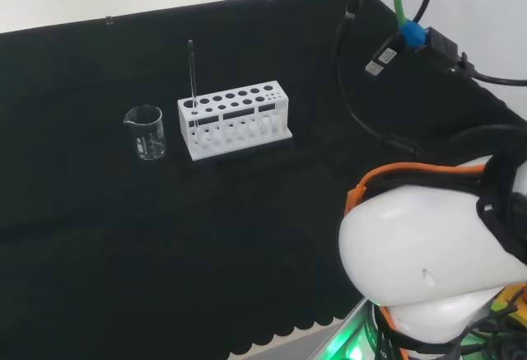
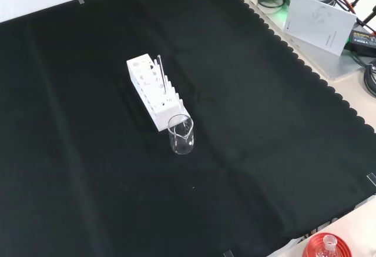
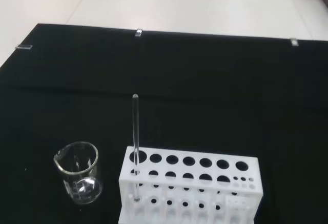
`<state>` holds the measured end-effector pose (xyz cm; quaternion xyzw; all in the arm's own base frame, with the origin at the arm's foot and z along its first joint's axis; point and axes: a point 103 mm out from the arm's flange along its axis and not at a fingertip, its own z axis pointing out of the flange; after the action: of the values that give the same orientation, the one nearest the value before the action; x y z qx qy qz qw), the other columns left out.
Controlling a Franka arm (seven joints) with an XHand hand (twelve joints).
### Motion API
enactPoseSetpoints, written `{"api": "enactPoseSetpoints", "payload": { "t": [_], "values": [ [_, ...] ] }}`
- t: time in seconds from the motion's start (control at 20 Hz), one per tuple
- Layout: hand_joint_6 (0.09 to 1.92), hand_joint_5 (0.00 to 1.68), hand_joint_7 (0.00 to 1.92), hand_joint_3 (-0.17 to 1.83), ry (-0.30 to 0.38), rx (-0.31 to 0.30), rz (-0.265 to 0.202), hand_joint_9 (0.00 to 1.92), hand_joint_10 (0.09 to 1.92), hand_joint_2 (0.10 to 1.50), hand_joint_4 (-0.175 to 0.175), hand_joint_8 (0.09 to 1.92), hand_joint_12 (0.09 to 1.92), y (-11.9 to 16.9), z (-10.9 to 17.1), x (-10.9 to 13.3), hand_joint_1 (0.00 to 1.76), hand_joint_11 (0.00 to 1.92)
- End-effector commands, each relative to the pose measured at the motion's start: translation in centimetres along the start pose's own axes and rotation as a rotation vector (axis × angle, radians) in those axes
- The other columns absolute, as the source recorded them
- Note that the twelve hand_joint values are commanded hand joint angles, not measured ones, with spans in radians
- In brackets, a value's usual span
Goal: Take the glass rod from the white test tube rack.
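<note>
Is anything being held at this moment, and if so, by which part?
Nothing is seen held. The rod stands upright in an end hole of the rack, next to the beaker, with nothing touching it.

A white test tube rack (image 1: 235, 121), a clear glass rod (image 3: 136, 131) and a clear beaker (image 2: 181, 134) on black cloth (image 2: 88, 169).

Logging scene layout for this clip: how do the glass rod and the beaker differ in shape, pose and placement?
The glass rod is thin and tall, standing upright in an end hole of the white test tube rack; the beaker is short, wide and spouted. The rod is held by the rack, while the beaker sits directly on the black cloth beside the rack's rod end. Both are clear glass.
</note>
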<state>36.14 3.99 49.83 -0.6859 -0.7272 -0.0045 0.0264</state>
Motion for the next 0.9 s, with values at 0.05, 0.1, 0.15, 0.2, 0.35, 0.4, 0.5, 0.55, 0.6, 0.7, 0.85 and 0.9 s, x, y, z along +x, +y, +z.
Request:
{"api": "enactPoseSetpoints", "payload": {
  "t": [0.05, 0.1, 0.15, 0.2, 0.35, 0.4, 0.5, 0.55, 0.6, 0.7, 0.85, 0.9],
  "values": [
    [0.11, 0.39, 0.24, 0.05, 0.023, 0.036, -0.035, 0.22, 0.97, 0.98, -0.175, 0.91, 1.47, 3.1, 2.4, 0.3, 0.64, 0.0],
    [0.11, 0.39, 0.24, 0.05, 0.025, 0.039, -0.04, 0.22, 0.97, 0.98, -0.175, 0.91, 1.47, 3.5, 2.7, 0.4, 0.64, 0.0],
    [0.11, 0.4, 0.24, 0.05, 0.027, 0.037, -0.046, 0.22, 0.97, 0.98, -0.175, 0.92, 1.47, 3.9, 3.0, 0.4, 0.64, 0.0],
    [0.11, 0.4, 0.24, 0.05, 0.031, 0.037, -0.049, 0.23, 0.97, 0.98, -0.175, 0.92, 1.47, 4.2, 3.1, 0.4, 0.64, 0.0],
    [0.12, 0.41, 0.26, 0.05, 0.038, 0.04, -0.059, 0.24, 0.98, 0.98, -0.175, 0.92, 1.47, 5.2, 3.6, 0.3, 0.64, 0.01],
    [0.12, 0.42, 0.26, 0.05, 0.042, 0.042, -0.062, 0.24, 0.98, 0.98, -0.175, 0.92, 1.47, 5.5, 3.9, 0.4, 0.64, 0.02],
    [0.13, 0.43, 0.27, 0.05, 0.054, 0.045, -0.067, 0.25, 0.98, 0.98, -0.175, 0.92, 1.48, 6.0, 4.3, 0.2, 0.65, 0.02],
    [0.13, 0.43, 0.28, 0.05, 0.059, 0.046, -0.069, 0.26, 0.99, 0.98, -0.175, 0.92, 1.48, 6.2, 4.5, 0.1, 0.65, 0.03],
    [0.14, 0.44, 0.28, 0.05, 0.065, 0.047, -0.07, 0.26, 0.99, 0.97, -0.175, 0.92, 1.48, 6.4, 4.7, 0.0, 0.66, 0.03],
    [0.15, 0.44, 0.3, 0.05, 0.063, 0.055, -0.066, 0.27, 0.98, 0.97, -0.175, 0.92, 1.47, 7.0, 5.5, 0.0, 0.66, 0.05],
    [0.17, 0.45, 0.31, 0.06, 0.054, 0.06, -0.064, 0.29, 0.98, 0.97, -0.175, 0.92, 1.47, 7.7, 6.2, 0.3, 0.67, 0.07],
    [0.17, 0.45, 0.32, 0.06, 0.052, 0.063, -0.064, 0.29, 0.98, 0.97, -0.175, 0.92, 1.47, 8.0, 6.4, 0.3, 0.68, 0.07]
  ]
}}
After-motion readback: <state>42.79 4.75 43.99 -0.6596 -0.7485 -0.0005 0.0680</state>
